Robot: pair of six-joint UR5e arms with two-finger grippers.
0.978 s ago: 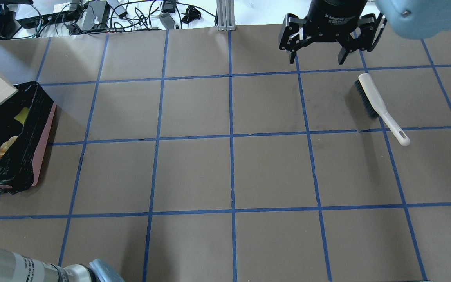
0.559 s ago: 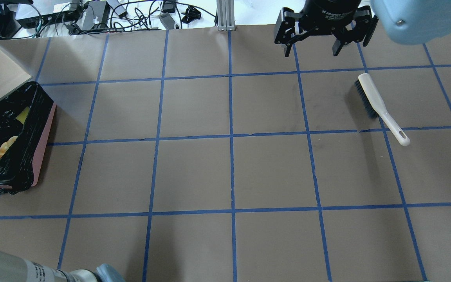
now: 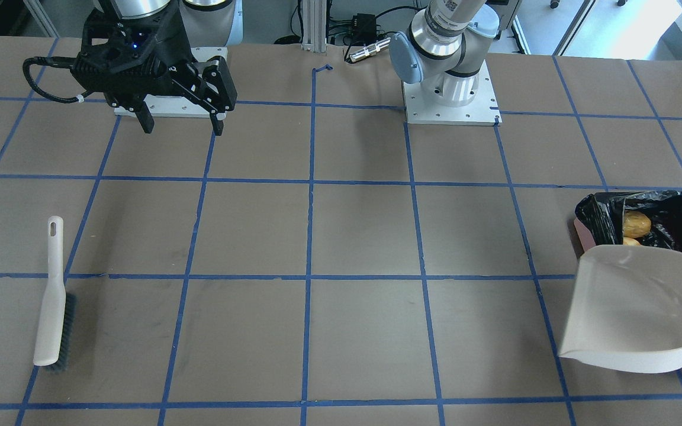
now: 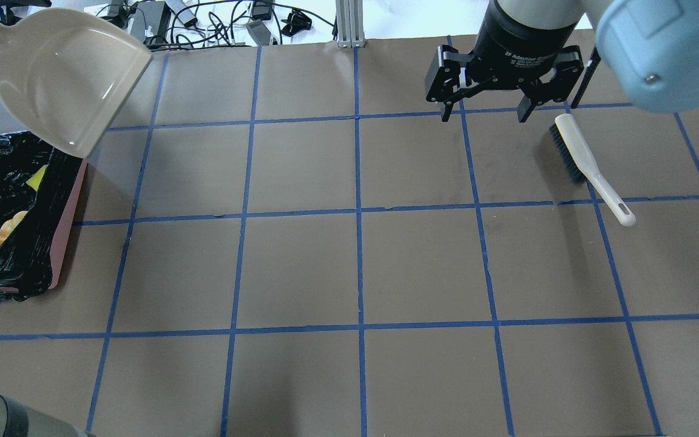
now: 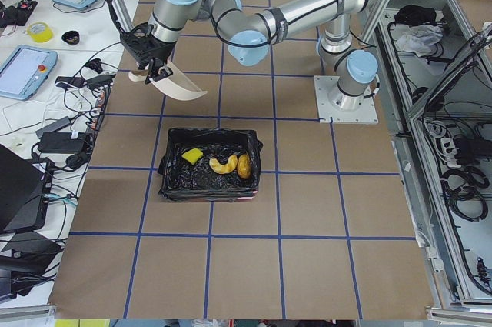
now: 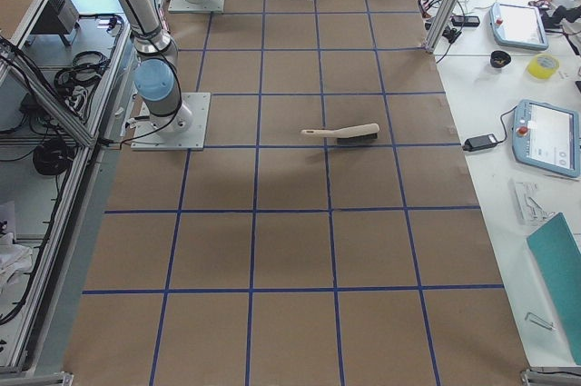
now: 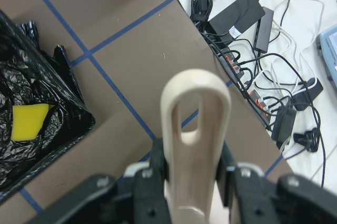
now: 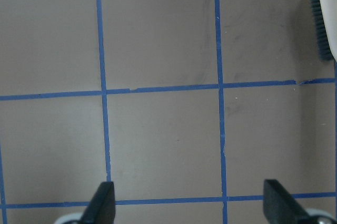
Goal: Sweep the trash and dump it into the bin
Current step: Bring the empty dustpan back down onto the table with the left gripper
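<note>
The bin [image 4: 69, 212], pink-sided and lined with a black bag, stands at the table's left end. It holds the trash: a golden-brown lump [image 3: 636, 225], a cream curved piece [image 5: 223, 164] and a yellow sponge block [image 7: 29, 121]. My left gripper [image 7: 192, 176] is shut on the handle of the beige dustpan [image 4: 64, 79]. It holds the empty pan in the air past the bin's far end. My right gripper [image 4: 482, 112] is open and empty, hovering just left of the brush [image 4: 574, 152], which lies on the table.
Cables and power bricks [image 4: 143, 24] lie beyond the table's far edge. An aluminium post [image 4: 348, 24] stands at the far middle. The two arm bases [image 3: 450, 94] sit at the robot's side. Blue tape lines grid the brown table [image 4: 355, 267].
The dustpan has swung away from over the bin towards the table's far edge, now more fully in view. The right gripper shifted a little near the brush head and stayed open.
</note>
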